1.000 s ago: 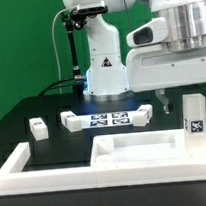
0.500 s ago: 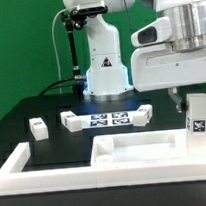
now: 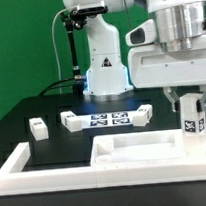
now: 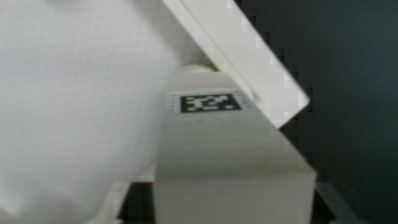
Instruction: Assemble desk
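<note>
At desk top [image 3: 135, 149] corner, exterior view's right: leg [image 3: 193, 118] stood upright, jaws clenched on its upper sides. Second leg [image 3: 38, 127] lay apart from desk top, toward exterior view's left. Judged: rigid moulded plastic, light, smooth, likely slippery; flat opposite faces offered best hold, clear of tag [image 4: 210, 102]. Tags bore patterns only; no brand or legible writing seen.
</note>
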### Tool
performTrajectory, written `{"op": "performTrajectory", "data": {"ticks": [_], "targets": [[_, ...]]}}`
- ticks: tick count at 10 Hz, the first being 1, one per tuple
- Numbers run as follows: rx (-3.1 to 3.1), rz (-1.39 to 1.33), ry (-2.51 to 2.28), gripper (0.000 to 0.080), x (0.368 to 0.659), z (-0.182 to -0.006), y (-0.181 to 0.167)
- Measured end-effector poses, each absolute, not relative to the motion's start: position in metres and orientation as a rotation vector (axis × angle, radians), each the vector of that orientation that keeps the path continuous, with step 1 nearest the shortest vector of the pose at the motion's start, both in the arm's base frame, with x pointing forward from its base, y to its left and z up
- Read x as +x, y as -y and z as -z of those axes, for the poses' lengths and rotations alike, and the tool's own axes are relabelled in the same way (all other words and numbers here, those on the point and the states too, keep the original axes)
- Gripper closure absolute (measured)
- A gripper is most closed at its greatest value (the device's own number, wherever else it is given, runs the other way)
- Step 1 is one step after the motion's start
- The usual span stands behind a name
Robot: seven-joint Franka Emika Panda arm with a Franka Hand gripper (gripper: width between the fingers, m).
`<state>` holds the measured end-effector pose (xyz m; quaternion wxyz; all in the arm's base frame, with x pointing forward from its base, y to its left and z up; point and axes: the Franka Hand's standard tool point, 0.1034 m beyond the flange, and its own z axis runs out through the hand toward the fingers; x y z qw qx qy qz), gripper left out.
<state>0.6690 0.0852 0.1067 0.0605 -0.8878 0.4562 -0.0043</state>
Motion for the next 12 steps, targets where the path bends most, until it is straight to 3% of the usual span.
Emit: {"op": "performTrajectory", "data": {"ticks": [3,12], "targets": [[-2.233,-0.117,-1.932,0.0505,0.667,-0.106,-0.087],[-1.551,-0.127,-2.471,0.0501,0.667,-0.106,-0.095]]}}
